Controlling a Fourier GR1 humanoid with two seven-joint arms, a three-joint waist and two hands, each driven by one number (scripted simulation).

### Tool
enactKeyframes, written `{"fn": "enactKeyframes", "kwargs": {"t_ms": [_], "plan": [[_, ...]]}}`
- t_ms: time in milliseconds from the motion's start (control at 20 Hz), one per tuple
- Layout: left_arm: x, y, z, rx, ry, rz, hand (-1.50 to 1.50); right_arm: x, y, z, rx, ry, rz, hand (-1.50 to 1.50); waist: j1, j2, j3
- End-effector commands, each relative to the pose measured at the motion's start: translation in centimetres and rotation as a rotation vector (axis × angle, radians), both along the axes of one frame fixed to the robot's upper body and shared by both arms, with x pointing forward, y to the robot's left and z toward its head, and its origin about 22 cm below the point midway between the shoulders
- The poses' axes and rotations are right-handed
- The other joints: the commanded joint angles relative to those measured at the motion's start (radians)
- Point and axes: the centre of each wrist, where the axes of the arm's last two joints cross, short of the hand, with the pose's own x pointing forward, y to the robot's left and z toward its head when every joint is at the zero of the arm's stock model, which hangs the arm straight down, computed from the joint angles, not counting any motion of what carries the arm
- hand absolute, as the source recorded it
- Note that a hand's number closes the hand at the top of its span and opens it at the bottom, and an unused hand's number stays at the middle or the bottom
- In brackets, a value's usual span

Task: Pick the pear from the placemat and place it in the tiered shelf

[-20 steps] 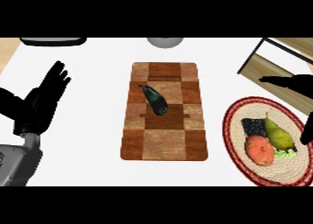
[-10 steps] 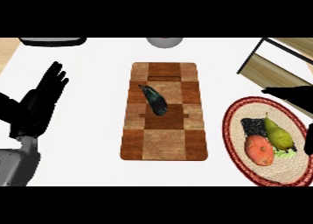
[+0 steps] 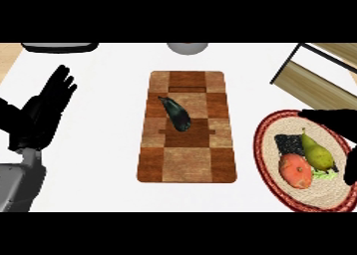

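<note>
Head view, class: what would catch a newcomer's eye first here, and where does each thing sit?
The checkered wooden cutting board fills the middle, with a dark eggplant lying on it. At the right, a round red-rimmed placemat holds a green pear and an orange-red fruit, with the black right hand hanging over its far edge. The left hand rests open at the left.

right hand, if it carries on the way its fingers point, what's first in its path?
Most likely the pear. The right hand hovers over the placemat, fingers toward the view's left, thumb curved down beside the pear. Height above the fruit is unclear.
</note>
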Motion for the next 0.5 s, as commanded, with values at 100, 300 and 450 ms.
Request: {"fn": "enactKeyframes", "kwargs": {"t_ms": [100,300,450], "plan": [[-2.2,0.0,-2.2,-0.005,0.010,0.013,0.00,0.2,-0.4,-2.9,0.024,-0.024,-0.017,-1.50,0.008,0.001,0.000],[-1.3,-0.9,-1.1,-0.008,-0.010,-0.013,0.00,1.4,0.3,-2.8,0.023,-0.012,-0.028,-1.50,0.007,0.000,0.000],[-0.2,-0.9,-1.0,0.003,-0.003,-0.004,0.00,0.8,-1.3,-3.9,0.022,0.001,-0.037,-1.50,0.002,0.001,0.000]]}}
